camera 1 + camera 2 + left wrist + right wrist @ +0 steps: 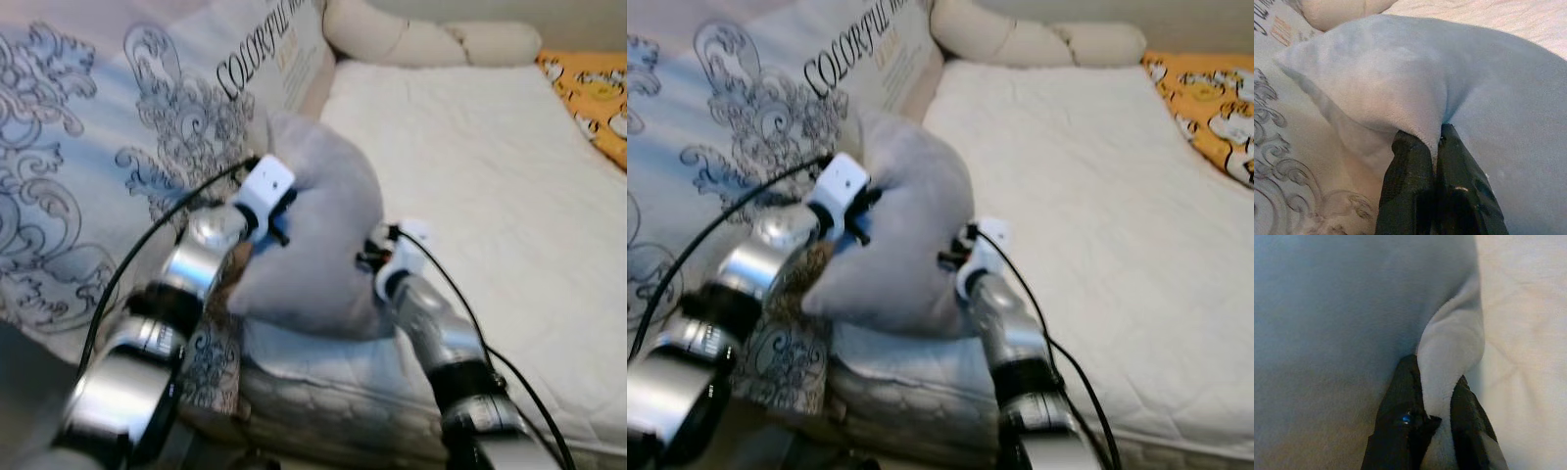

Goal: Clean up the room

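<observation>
A soft grey pillow (323, 230) is held up over the near edge of the bed, between my two arms. My left gripper (1436, 142) is shut on a fold of the pillow's left side, and my right gripper (1437, 396) is shut on a pinch of its right edge. In the left eye view the left gripper (279, 211) and the right gripper (377, 257) sit half buried in the plush. The pillow (911, 245) is tilted, one corner pointing up toward the headboard end.
A white quilted mattress (470, 176) fills the right. A folded duvet (118, 147) with grey scroll print and black lettering lies on the left. A long cream bolster (421, 39) runs along the far end. An orange patterned cloth (598, 98) lies at far right.
</observation>
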Tool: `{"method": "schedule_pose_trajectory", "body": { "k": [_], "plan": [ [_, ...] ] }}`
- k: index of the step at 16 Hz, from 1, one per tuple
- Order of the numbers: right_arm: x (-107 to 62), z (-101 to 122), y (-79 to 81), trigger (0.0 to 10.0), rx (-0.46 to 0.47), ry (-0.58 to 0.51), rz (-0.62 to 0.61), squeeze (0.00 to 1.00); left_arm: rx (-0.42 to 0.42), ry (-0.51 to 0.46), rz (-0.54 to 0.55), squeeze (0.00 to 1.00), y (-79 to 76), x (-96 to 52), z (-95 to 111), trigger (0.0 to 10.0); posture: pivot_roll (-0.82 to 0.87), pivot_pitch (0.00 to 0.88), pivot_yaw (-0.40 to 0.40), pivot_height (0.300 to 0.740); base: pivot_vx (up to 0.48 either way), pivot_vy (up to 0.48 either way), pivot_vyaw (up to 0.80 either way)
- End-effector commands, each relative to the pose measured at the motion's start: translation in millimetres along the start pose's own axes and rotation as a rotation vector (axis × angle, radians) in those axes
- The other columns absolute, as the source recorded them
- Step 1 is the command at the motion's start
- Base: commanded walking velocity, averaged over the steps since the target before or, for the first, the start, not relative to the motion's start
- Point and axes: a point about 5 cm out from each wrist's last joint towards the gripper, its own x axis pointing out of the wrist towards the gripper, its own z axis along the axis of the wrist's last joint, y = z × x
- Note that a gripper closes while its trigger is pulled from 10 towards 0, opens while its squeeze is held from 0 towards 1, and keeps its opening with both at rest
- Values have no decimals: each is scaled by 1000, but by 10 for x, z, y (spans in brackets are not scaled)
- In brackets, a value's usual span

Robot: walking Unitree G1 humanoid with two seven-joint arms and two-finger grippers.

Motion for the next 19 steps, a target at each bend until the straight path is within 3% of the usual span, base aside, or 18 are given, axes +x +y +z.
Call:
{"method": "schedule_pose_trajectory", "body": {
  "k": [1, 3, 5, 8, 12, 13, 14, 16, 17, 19],
  "plan": [
    [85, 75, 135, 10000, -2, -22, 36, 0, 79, -66, 53, 0, 206, -1, 227, 10000, 2, 0, 81, 740, 0, 0, 0],
    [165, 135, 232, 10000, -21, -22, 47, 0, 115, -97, 77, 0, 356, -7, 349, 10000, 29, 0, 76, 740, 0, 0, 0],
    [219, 216, 294, 10000, -36, -33, 44, 0, 142, -134, 64, 0, 411, 5, 448, 10000, 52, 22, 69, 740, 0, 0, 0],
    [269, 321, 346, 10000, -34, -43, -8, 0, 170, -190, 13, 0, 371, 66, 601, 10000, 58, 96, 69, 740, 0, 0, 0],
    [276, 232, 396, 10000, 24, -1, -35, 0, 250, -173, 0, 0, 335, 108, 625, 10000, 64, 127, 77, 740, 0, 0, 0],
    [271, 164, 419, 10000, 41, 22, -19, 216, 275, -154, 7, 0, 339, 114, 610, 10000, 66, 130, 81, 740, 0, 0, 0],
    [263, 97, 436, 10000, 41, 40, -10, 1000, 301, -130, 14, 0, 349, 113, 578, 10000, 61, 139, 85, 740, 0, 0, 0],
    [250, 14, 443, 10000, 44, 57, -9, 1000, 338, -78, 37, 0, 371, 104, 480, 10000, 56, 141, 88, 740, 0, 0, 0],
    [236, -52, 430, 10000, 46, 64, 3, 1000, 383, -3, 50, 0, 396, 83, 342, 10000, 50, 137, 91, 740, 0, 0, 0],
    [217, -101, 387, 10000, 67, 49, 25, 1000, 397, 19, 57, 0, 429, 55, 280, 10000, 30, 124, 93, 740, 0, 0, 0]
  ]
}}
